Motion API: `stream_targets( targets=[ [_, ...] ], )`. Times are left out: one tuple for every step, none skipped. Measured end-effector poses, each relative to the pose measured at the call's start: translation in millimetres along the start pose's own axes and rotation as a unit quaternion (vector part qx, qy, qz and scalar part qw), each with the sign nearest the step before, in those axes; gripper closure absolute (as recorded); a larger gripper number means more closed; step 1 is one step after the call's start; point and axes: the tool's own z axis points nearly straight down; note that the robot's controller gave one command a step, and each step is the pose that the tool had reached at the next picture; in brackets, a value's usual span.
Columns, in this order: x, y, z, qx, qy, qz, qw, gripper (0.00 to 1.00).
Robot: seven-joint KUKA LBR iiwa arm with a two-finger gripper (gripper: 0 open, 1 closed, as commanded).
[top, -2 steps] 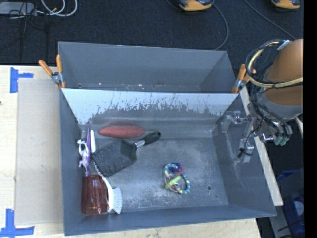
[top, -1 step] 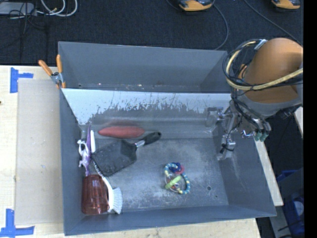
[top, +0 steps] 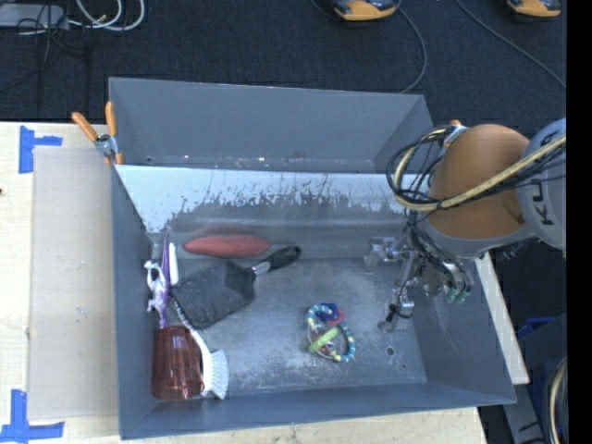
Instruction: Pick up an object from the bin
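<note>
I logged the gripper (top: 398, 311) at the bin's (top: 277, 128) 3 o'clock, multicoloured toy (top: 329, 332) at the bin's 6 o'clock; its state I could not tell.

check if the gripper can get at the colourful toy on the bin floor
Probably yes. The gripper hangs at the right side of the bin, with bare floor between it and the colourful toy to its left. Nothing lies on the toy; the black brush sits apart.
</note>
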Motion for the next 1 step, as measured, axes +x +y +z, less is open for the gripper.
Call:
stream_targets(
  targets=[
    [-11.0,28.5,48.5,0.001,-0.0064,0.032,0.9995,0.0]
  ],
)
